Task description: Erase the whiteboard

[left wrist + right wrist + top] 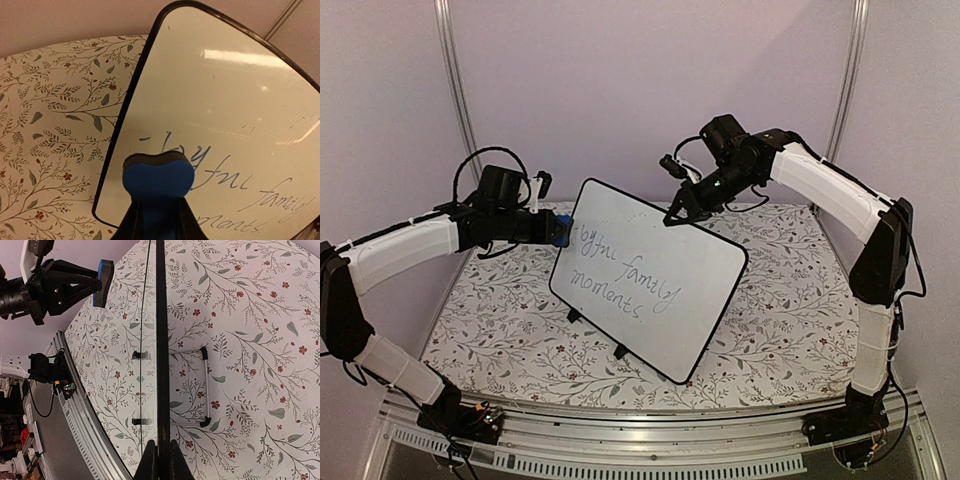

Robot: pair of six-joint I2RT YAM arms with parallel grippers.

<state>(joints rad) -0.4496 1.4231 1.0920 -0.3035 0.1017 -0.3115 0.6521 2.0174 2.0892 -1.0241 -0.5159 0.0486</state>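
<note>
Blue foam eraser block (157, 182), pinched in the left gripper (158, 216), hung just off the left end of the black-framed white whiteboard (620, 215), which stood tilted on the floral-cloth table (780, 300), right gripper (672, 215) clamped on its top edge, grey handwriting (625, 275) running rightward along its long axis.

The tabletop (780, 310) is covered by a white cloth (490, 310) printed with grey-green leafy sprigs and small red flowers. A metal rail (650, 408) runs along its near edge, at the bottom of the frame. At mid-frame the whiteboard (660, 250) stands tilted, its small black feet (573, 316) on the cloth. In the right wrist view a thin wire stand (206, 387) rests behind it.
</note>
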